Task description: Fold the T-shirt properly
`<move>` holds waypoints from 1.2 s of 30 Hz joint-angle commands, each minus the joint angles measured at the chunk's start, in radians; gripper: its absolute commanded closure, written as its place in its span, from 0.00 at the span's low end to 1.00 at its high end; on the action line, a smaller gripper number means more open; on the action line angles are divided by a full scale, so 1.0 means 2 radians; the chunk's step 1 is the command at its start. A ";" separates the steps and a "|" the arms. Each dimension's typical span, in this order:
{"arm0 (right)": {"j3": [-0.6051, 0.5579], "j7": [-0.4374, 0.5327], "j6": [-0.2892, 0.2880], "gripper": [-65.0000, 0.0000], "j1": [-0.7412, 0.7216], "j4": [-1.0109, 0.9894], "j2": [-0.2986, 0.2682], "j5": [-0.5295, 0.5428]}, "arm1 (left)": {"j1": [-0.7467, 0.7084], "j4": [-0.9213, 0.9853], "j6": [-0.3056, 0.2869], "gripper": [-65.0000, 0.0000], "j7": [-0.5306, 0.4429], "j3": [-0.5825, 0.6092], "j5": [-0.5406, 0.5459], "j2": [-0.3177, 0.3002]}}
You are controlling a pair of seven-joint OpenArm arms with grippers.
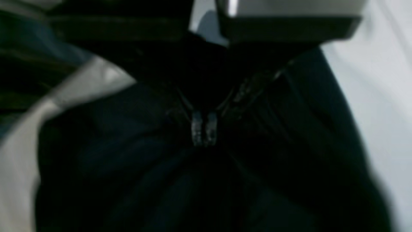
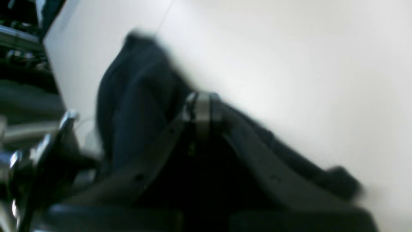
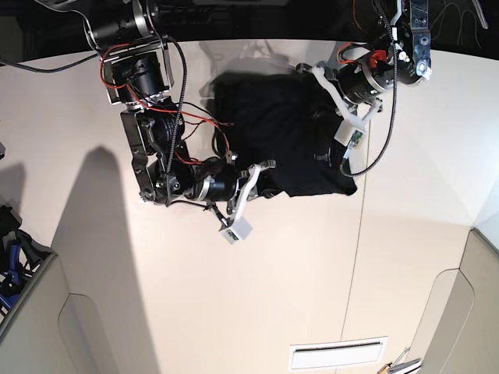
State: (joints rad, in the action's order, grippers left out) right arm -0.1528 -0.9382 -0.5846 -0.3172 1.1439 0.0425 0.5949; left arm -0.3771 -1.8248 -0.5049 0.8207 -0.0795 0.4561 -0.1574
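Observation:
The black T-shirt (image 3: 277, 132) lies bunched at the far middle of the pale table (image 3: 257, 296). My left gripper (image 3: 318, 111) reaches into the shirt's right side. In the left wrist view its fingertips (image 1: 204, 132) are pressed together, and folds of the T-shirt (image 1: 128, 167) radiate from them. My right gripper (image 3: 261, 185) is at the shirt's near left edge. In the right wrist view it is the gripper (image 2: 202, 109) with tips closed, and the T-shirt (image 2: 138, 96) is gathered around them. Both wrist views are blurred.
Red and black cables (image 3: 195, 121) hang along the arm on the base view's left. A grey panel (image 3: 31, 312) stands at the near left and another panel (image 3: 468, 312) at the near right. Dark clutter (image 3: 12, 249) sits past the table's left edge.

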 commanded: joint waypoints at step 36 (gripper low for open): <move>0.148 -0.121 -0.012 1.00 0.200 0.314 -0.064 0.198 | -0.005 -0.161 0.056 1.00 -0.016 -0.019 -0.019 -0.024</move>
State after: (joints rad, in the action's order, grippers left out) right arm 0.1425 -1.1885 -0.6018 0.0933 1.7535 -0.0856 0.9680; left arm -0.3901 -2.1262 -0.3897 0.8074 -0.1146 0.4099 -0.2016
